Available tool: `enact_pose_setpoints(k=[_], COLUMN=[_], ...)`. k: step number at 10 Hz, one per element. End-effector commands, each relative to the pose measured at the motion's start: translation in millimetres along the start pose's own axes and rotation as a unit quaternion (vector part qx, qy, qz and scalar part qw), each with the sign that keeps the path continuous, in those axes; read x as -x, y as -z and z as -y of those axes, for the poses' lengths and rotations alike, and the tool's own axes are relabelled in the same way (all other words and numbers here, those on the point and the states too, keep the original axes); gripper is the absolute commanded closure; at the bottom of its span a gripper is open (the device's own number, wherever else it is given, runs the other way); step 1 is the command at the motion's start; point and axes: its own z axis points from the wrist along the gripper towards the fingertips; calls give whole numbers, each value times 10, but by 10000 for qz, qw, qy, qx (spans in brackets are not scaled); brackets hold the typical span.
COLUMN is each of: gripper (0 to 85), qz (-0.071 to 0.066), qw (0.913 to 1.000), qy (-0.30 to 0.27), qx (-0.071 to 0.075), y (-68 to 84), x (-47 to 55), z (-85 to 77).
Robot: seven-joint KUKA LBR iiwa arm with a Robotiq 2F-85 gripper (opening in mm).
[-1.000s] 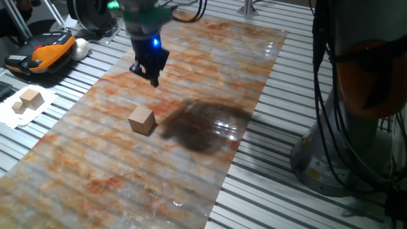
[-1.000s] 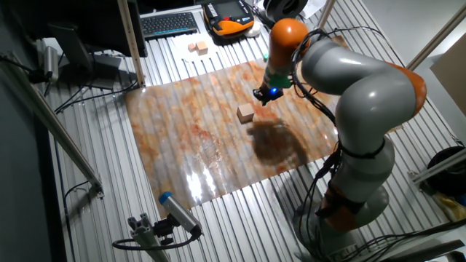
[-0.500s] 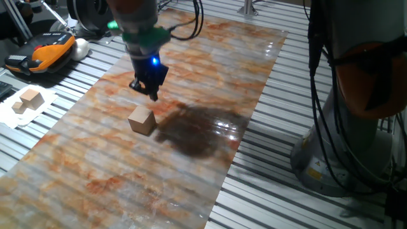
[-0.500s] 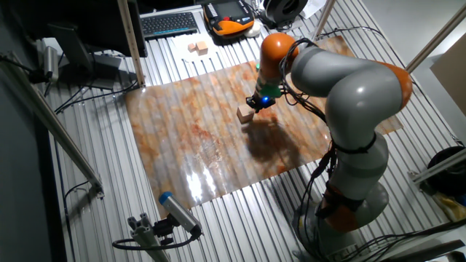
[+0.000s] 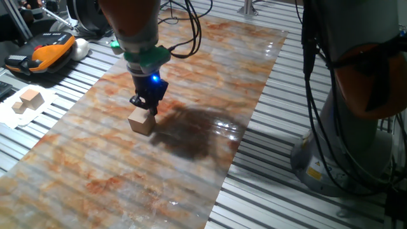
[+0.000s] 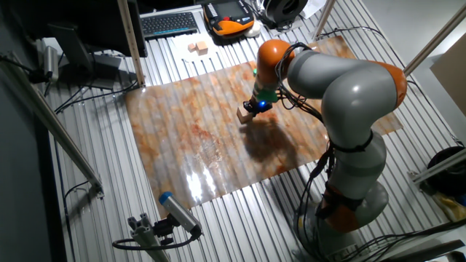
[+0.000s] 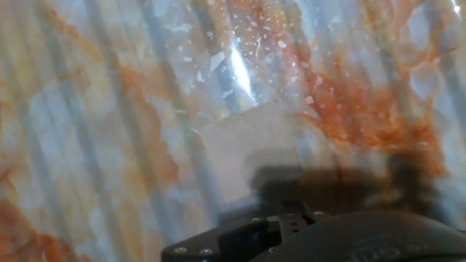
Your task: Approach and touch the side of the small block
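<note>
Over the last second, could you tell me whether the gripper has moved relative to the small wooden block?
Yes. The gripper has come down and toward the small wooden block, which has stayed put on the marbled sheet; its tip now sits at the block's upper far edge.

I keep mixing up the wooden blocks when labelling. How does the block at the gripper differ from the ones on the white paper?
The small block sits alone on the marbled sheet; the paper blocks are a pair off the sheet, on white paper. The small block has the gripper right at it, while the pair stands clear of the arm. All are plain tan wood.
</note>
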Motion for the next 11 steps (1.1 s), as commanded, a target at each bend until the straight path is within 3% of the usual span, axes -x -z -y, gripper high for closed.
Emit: enact_pose_setpoints(k=[1,5,8,11], gripper=[850,850,850,850], qz=[29,123,159,167], qw=[10000,9999,9996,9996], qy=[1,-88,-19,-12], qx=[-16,-62,-215,-215], y=[-33,-96,-129,-186], x=[-2,-39,-44,-40], z=[-12,-107,-112,-110])
